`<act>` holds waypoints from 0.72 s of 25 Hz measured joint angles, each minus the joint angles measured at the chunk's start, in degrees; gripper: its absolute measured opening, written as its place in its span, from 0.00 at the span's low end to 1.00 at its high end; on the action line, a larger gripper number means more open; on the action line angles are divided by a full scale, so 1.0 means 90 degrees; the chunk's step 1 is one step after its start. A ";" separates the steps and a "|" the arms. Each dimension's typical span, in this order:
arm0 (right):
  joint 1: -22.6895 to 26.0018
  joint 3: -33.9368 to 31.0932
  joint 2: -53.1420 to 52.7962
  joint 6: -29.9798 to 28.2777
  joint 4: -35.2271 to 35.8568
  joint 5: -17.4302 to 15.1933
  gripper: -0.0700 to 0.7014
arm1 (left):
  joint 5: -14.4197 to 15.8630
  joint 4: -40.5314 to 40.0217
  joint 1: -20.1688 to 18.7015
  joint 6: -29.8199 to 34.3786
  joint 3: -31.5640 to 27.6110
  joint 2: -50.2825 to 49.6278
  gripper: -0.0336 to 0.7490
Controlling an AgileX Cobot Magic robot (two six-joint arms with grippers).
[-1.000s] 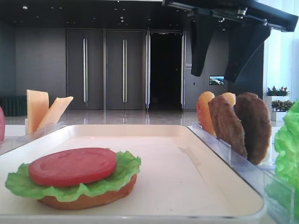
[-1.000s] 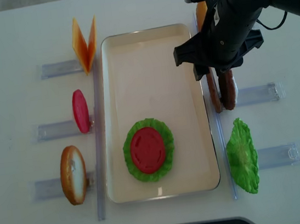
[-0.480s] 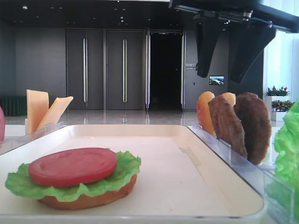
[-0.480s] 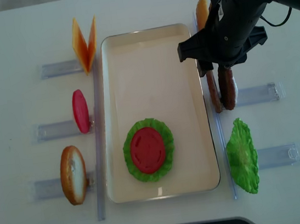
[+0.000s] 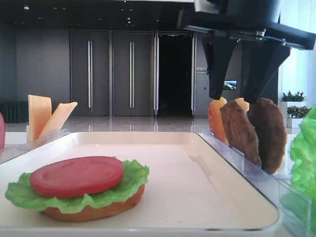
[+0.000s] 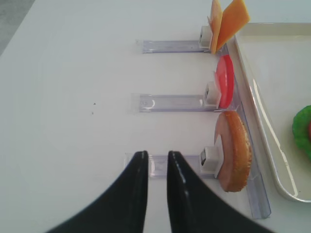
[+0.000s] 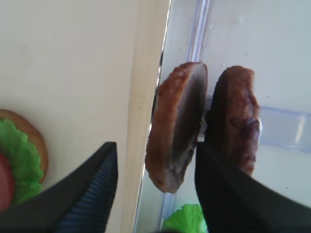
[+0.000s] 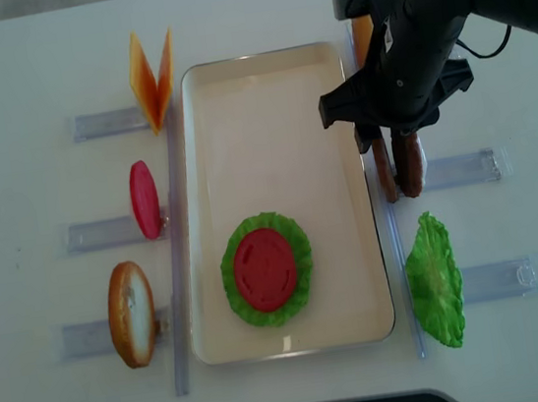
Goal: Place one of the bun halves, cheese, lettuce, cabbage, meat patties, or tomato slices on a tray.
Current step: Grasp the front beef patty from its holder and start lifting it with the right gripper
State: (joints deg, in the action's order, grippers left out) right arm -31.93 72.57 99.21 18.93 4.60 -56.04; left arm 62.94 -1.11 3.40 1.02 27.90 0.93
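Note:
Two brown meat patties (image 8: 382,171) (image 8: 408,168) stand on edge in a clear rack right of the cream tray (image 8: 265,92). My right gripper (image 8: 390,140) hangs open just above them. In the right wrist view it (image 7: 155,145) straddles the patty nearer the tray (image 7: 177,121). One finger is over the tray rim; the other is between the two patties (image 7: 238,121). A gap shows beside the left finger. On the tray lies a bun half with lettuce and a tomato slice (image 8: 265,268). My left gripper (image 6: 154,154) is partly open, holding nothing, over the table left of a bun half (image 6: 235,150).
Left of the tray, clear racks hold cheese slices (image 8: 153,77), a tomato slice (image 8: 144,199) and a bun half (image 8: 131,313). On the right, a lettuce leaf (image 8: 434,281) stands in front of the patties and another bun (image 8: 361,25) behind them.
My right gripper has come down and slightly right, from over the tray's rim to either side of the nearer patty. Nothing else has moved.

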 joint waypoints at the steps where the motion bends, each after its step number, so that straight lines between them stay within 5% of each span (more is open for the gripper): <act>1: 0.0000 0.0000 0.0017 -0.0009 -0.0006 0.0006 0.58 | 0.0000 0.0000 0.0000 0.0000 0.0000 0.0000 0.18; 18: 0.0000 0.0000 0.0383 -0.0093 -0.0098 0.0105 0.58 | 0.0000 0.0000 0.0000 0.0000 0.0000 0.0000 0.18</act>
State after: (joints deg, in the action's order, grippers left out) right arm -31.93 72.57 102.66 18.09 3.72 -55.09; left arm 62.94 -1.11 3.40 1.02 27.90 0.93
